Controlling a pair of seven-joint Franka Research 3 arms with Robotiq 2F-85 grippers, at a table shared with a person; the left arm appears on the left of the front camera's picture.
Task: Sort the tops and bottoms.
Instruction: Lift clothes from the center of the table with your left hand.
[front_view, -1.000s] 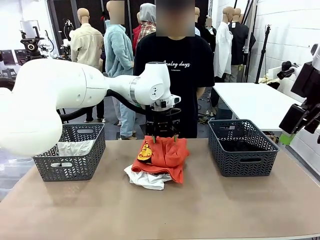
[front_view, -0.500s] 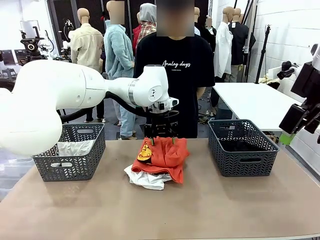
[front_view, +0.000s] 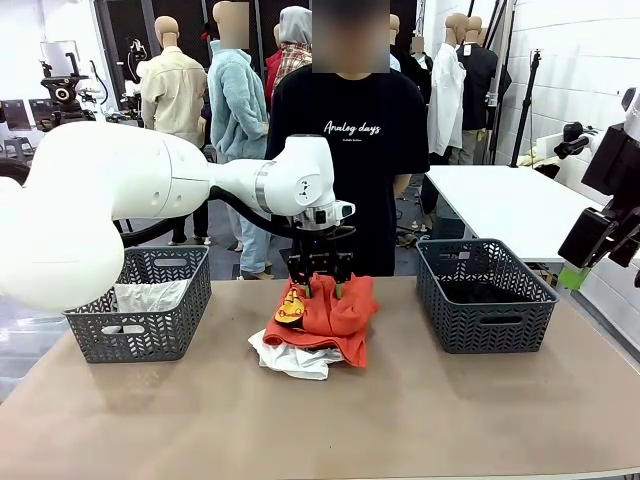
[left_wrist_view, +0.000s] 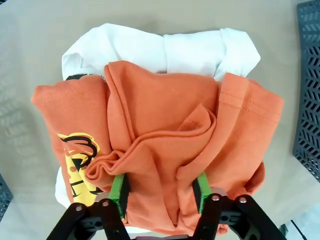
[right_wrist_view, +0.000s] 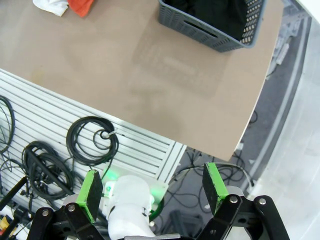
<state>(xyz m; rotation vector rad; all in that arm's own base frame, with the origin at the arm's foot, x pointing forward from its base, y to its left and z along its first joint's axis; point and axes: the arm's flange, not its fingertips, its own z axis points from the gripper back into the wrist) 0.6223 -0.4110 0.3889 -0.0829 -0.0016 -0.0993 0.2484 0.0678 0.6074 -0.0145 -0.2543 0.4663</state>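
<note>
Left gripper (front_view: 322, 285) has dropped from just above the orange top (front_view: 335, 315) down into it. Its jaws have narrowed, and the green pads (left_wrist_view: 119, 189) now press into the cloth on both sides of a bunched fold. The arm's wrist sits slightly lower and further left.

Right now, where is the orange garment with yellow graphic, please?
Front view: the orange garment lies centrally on the table, atop the white garment, under the left gripper.
</note>
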